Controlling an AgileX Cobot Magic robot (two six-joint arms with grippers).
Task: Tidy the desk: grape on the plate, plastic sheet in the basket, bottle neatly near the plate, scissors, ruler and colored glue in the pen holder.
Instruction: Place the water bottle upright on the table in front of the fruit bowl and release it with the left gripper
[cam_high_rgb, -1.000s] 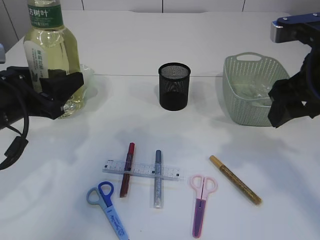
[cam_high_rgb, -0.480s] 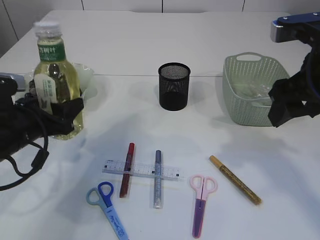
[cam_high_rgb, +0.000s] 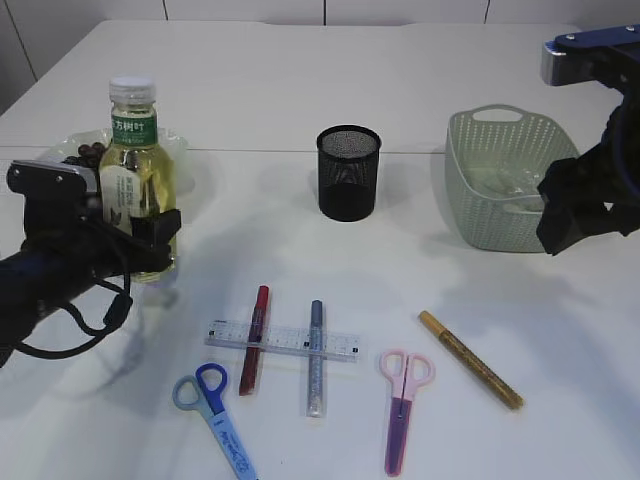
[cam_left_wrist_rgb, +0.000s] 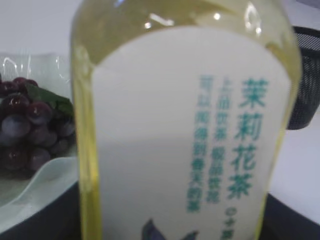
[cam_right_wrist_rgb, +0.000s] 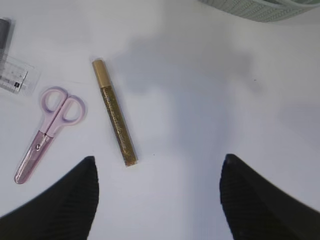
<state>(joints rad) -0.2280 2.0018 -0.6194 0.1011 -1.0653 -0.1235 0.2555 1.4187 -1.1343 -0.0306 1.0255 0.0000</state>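
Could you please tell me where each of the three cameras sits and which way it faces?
Exterior view: in front of the desk, slanting down at the black mesh pen holder; both arms show.
Left wrist view: on the left arm, close behind the clear tea bottle held in the left gripper, facing the purple grapes.
Right wrist view: above the desk, looking down between the right gripper fingers.
Shared: exterior and right wrist both show the pink scissors and gold glitter glue pen.

A clear glossy plastic bottle (cam_high_rgb: 133, 180) with a paper-like label is held in the air by the left gripper near a translucent plate (cam_left_wrist_rgb: 30, 190), while a black wire-mesh pen holder (cam_high_rgb: 349, 172) and matt green perforated plastic basket (cam_high_rgb: 505, 180) are sitting on the smooth white table (cam_high_rgb: 560, 330)
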